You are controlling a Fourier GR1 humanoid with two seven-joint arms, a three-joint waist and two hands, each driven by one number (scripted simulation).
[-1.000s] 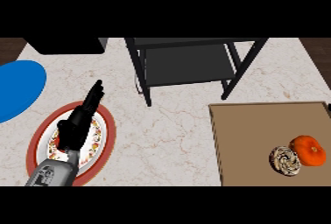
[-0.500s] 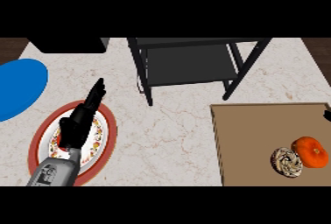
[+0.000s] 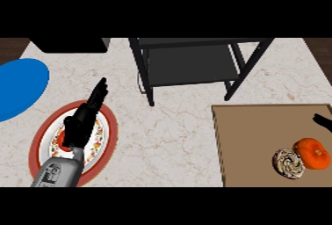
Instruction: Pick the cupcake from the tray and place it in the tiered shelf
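The cupcake point(image 3: 287, 163), pale with dark swirls, lies on the brown tray point(image 3: 259, 132) at the right, touching an orange round object point(image 3: 311, 153). The black tiered shelf point(image 3: 191, 66) stands at the back centre, its lower level bare. A small black part of my right hand point(image 3: 322, 121) shows at the right edge over the tray, above the cupcake and apart from it; the rest of that hand is out of view. My left hand point(image 3: 81, 125) rests open, fingers straight and pointing away, over a red-rimmed plate point(image 3: 107, 132) at the left.
A blue plate point(image 3: 16, 88) lies at the far left edge. A black block point(image 3: 68, 44) sits at the back left corner. Marble counter point(image 3: 172, 132) stretches between the red-rimmed plate and the tray.
A bit of my right hand has come into view at the right edge and moved further over the tray. The left hand, cupcake and shelf have not moved.
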